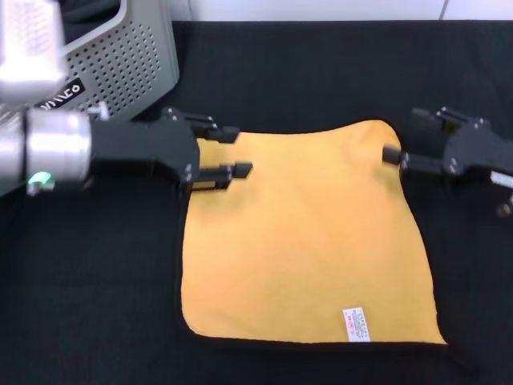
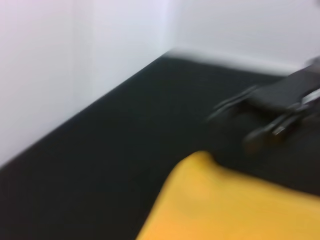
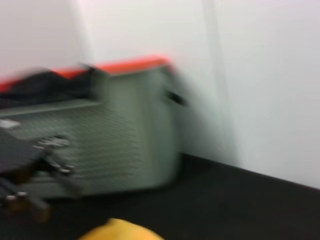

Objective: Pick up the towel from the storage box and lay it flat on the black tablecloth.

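The towel [image 1: 309, 241] lies spread flat, yellow-orange face up, on the black tablecloth [image 1: 96, 321], its white care tag [image 1: 357, 325] near the front edge. My left gripper [image 1: 234, 152] is open and empty just above the towel's far left corner. My right gripper [image 1: 393, 154] is at the towel's far right corner, holding nothing. The storage box [image 1: 132, 68] stands at the back left. The towel also shows in the left wrist view [image 2: 225, 205] and the right wrist view [image 3: 122, 231], and the box in the right wrist view [image 3: 115, 145].
A dark cloth [image 3: 45, 82] lies inside the box, under a red strip on its far rim. A white wall [image 1: 321, 8] runs behind the table. The other arm's gripper shows in the left wrist view [image 2: 265, 112].
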